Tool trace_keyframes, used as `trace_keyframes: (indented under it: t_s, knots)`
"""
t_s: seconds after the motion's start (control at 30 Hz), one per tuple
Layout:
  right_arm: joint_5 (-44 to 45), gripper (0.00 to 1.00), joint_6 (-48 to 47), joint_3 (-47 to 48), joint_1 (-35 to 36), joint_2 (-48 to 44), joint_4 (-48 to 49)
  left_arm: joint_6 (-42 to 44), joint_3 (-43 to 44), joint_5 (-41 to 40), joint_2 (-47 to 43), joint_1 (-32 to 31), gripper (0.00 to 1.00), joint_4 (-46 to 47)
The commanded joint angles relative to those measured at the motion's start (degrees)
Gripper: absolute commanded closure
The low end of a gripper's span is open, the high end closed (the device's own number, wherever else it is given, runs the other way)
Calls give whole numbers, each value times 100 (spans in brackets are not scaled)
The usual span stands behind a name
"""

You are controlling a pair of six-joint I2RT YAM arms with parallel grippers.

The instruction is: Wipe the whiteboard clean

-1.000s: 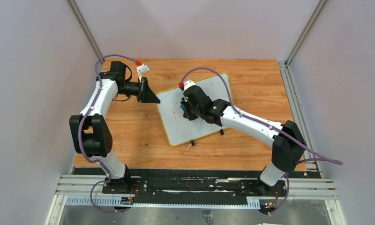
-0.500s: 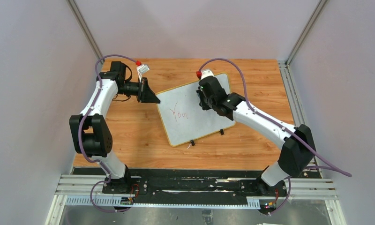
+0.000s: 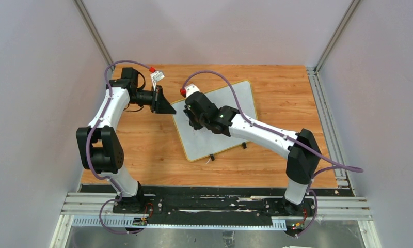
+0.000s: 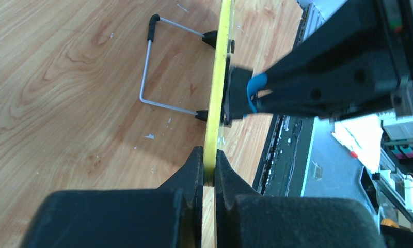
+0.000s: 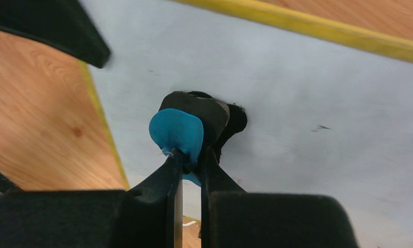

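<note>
One wooden counter [image 3: 142,155] carries everything. The whiteboard [image 3: 207,144] is laid on it at a skew between the two arms, with its clipped long edge turned toward the bases. The board's far-left corner is pinched at the yellow rim by the left end effector [image 4: 209,155], jaws closed on it, presumably so that the board is not dragged about under the wiping. The right end effector [image 5: 190,160] is clamped on the small blue and black eraser [image 5: 178,132]. The eraser is pressed against the white surface near that held corner, so a wiping stroke is judged to be in hand. A thin wire stand [image 4: 146,70] is seen attached at the black clips. Whether ink is left under the eraser cannot be told.
</note>
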Motion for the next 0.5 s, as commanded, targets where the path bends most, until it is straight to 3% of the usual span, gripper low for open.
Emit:
trace_keyframes:
  t_s: [0.0, 0.23, 0.47]
  knots:
    - [-393, 99, 231, 96, 355, 382, 273, 349, 3, -309, -113, -166, 100, -157]
    - [-78, 99, 259, -180, 312, 173, 166, 349, -27, -313, -118, -165, 100, -157]
    - [137, 99, 356, -909, -514, -549, 164, 331, -7, -335, -126, -165, 100, -157]
